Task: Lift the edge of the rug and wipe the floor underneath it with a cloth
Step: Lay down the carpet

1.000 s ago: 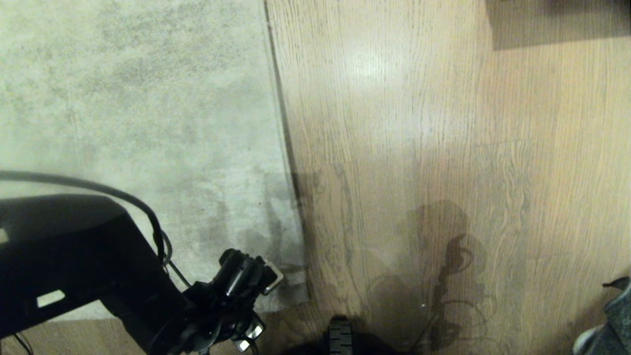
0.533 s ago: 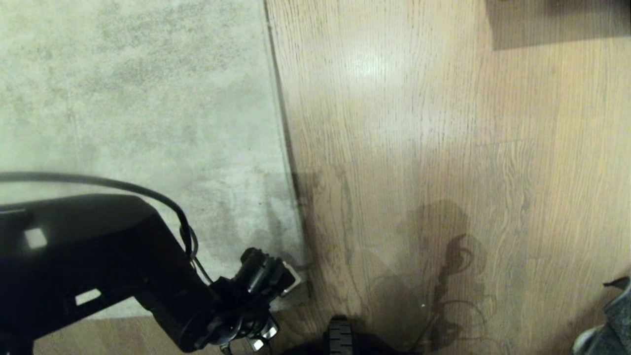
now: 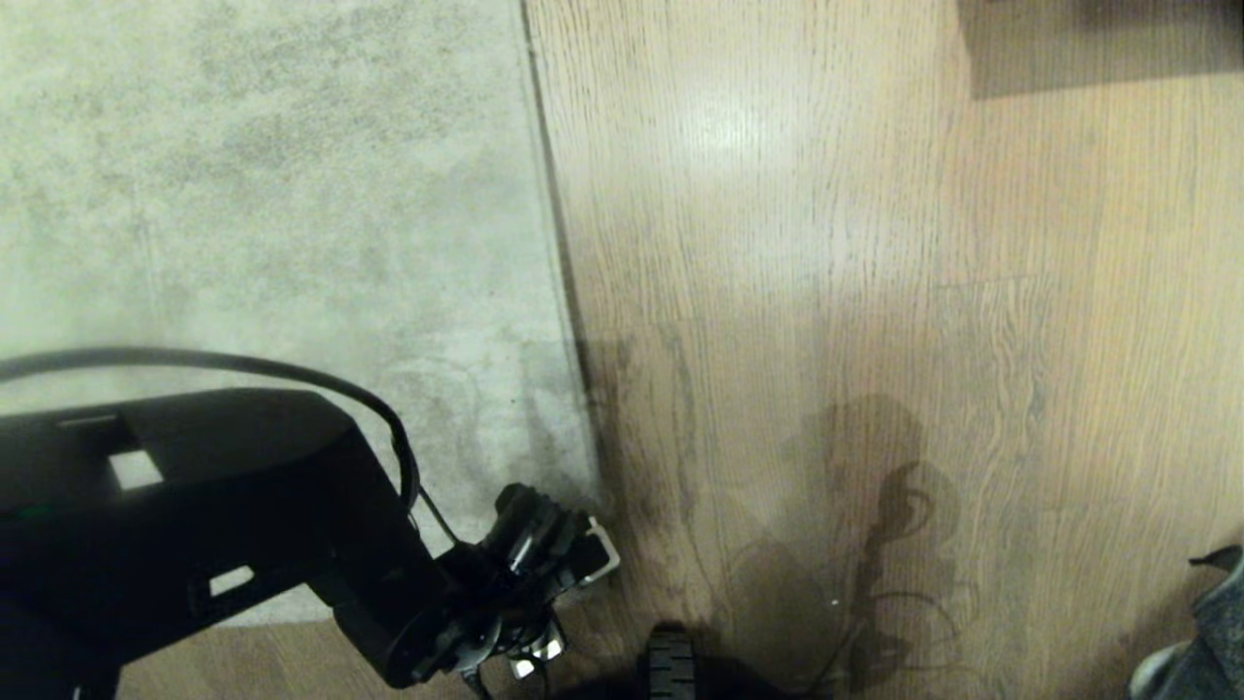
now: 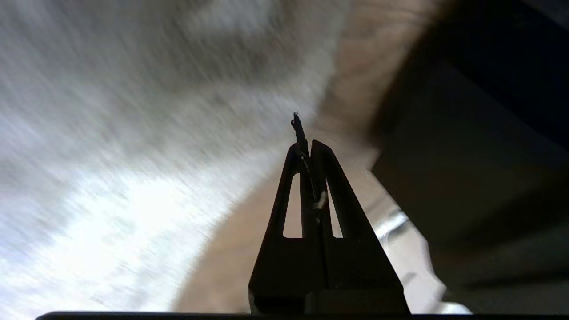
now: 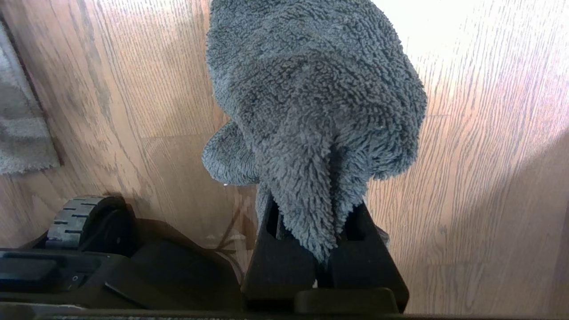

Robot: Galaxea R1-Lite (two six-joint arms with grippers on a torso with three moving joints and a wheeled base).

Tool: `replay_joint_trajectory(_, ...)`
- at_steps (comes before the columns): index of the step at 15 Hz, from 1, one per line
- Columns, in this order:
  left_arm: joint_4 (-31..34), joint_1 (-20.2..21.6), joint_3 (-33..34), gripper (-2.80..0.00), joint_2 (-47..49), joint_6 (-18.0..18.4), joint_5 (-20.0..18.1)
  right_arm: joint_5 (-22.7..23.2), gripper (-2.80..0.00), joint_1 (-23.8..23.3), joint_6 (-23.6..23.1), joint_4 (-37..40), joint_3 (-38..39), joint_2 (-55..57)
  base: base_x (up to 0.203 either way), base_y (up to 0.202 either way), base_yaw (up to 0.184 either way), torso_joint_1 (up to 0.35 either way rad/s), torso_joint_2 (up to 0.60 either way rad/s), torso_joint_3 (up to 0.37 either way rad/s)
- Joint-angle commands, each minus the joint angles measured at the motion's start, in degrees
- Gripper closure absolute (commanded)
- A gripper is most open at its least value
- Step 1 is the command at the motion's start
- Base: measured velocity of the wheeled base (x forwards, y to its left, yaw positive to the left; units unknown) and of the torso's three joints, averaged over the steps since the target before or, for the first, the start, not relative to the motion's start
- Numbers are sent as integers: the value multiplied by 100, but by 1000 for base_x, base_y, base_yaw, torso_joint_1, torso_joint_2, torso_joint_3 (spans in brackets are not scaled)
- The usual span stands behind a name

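A fuzzy grey-green cloth (image 5: 311, 111) hangs clamped in the right tool (image 5: 318, 249) above wood-grain floor (image 3: 875, 292), while the left tool (image 4: 306, 133), fingers pressed together, hovers apparently empty by the pale mottled rug's near corner, the rug edge (image 3: 559, 253) lying flat.
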Motion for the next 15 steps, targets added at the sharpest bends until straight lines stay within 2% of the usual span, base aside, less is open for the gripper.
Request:
replay_joint_trajectory(1,-3,34,-161,0,195,57,1,2,0,-3,-5,-5,0,7,0,0,0,0,0,0)
replay_joint_trajectory(10,-95,247,-357,0,822,3,-2,2,0,-2,-5,-5,0,7,0,0,0,0,0,0)
replay_joint_trajectory(12,-325,247,-422,0,1039,26,-8,2,0,1,-5,-5,0,7,0,0,0,0,0,0)
replay_joint_trajectory(15,-1053,243,-447,0,1325,67,-8,2,0,-3,-5,-5,0,7,0,0,0,0,0,0)
